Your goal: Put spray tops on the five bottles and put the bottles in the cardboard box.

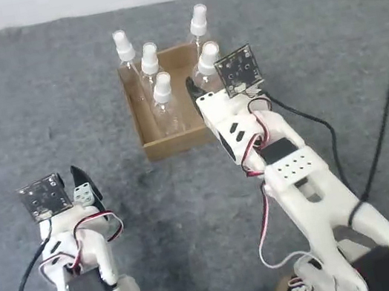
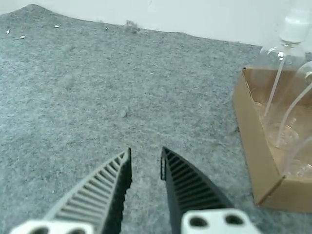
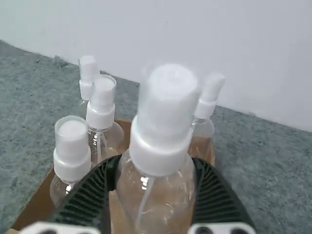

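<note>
Your right hand [image 3: 152, 170] is clamped around a bottle [image 3: 156, 200] with its spray top [image 3: 165, 107] on, held upright at the right side of the cardboard box [image 1: 148, 127]; whether it touches the box floor can't be told. The other four bottles [image 1: 164, 94], all capped, stand inside the box. Your left hand [image 2: 146, 161] hangs over the grey counter [image 2: 73, 97] beside the box, jaws slightly parted, holding nothing.

Five spray-topped bottles [image 1: 165, 105], one cardboard box [image 1: 172, 146], one left hand [image 2: 146, 151], one right hand [image 3: 153, 165].
</note>
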